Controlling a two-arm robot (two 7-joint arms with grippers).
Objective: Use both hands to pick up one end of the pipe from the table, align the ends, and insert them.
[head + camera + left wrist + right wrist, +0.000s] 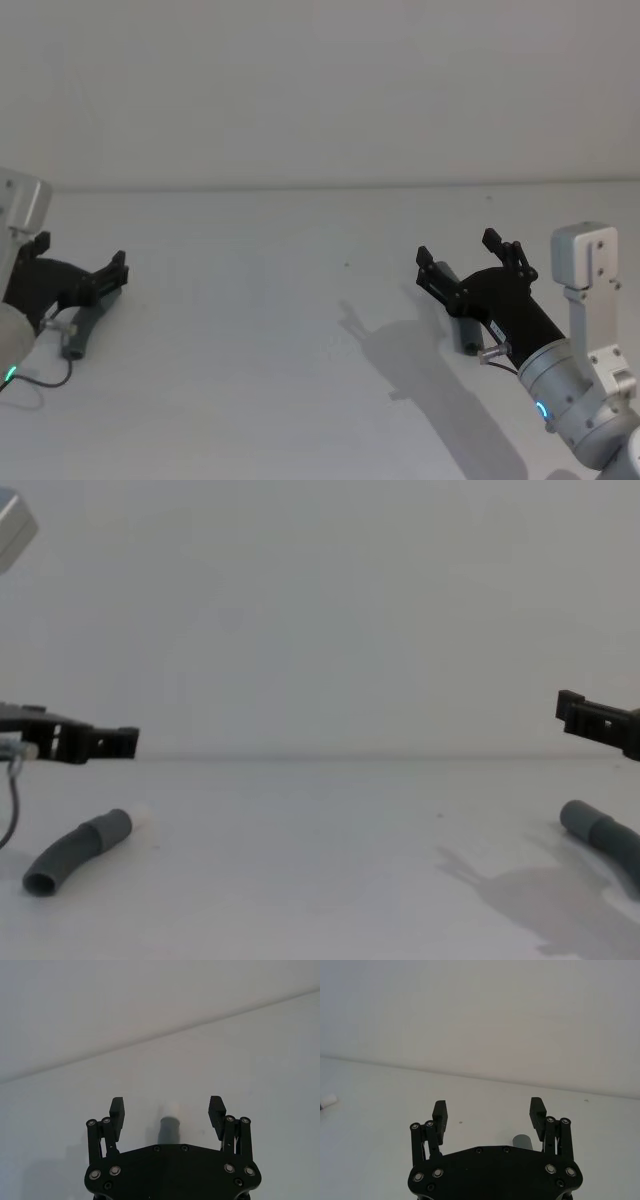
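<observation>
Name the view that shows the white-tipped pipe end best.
Chest view: the white-tipped end lies side-on, unobstructed. Left wrist view foreshortens it beyond the open left gripper; in head view that gripper partly covers it.

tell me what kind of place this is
Probably a robot test bench: a white table against a plain wall, left gripper and right gripper open above grey pipe ends.

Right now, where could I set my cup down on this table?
The wide middle of the table, between the left gripper and the right gripper, is bare. Both sides are crowded: the left hovers open over the white-tipped end, the right over the other end.
</observation>
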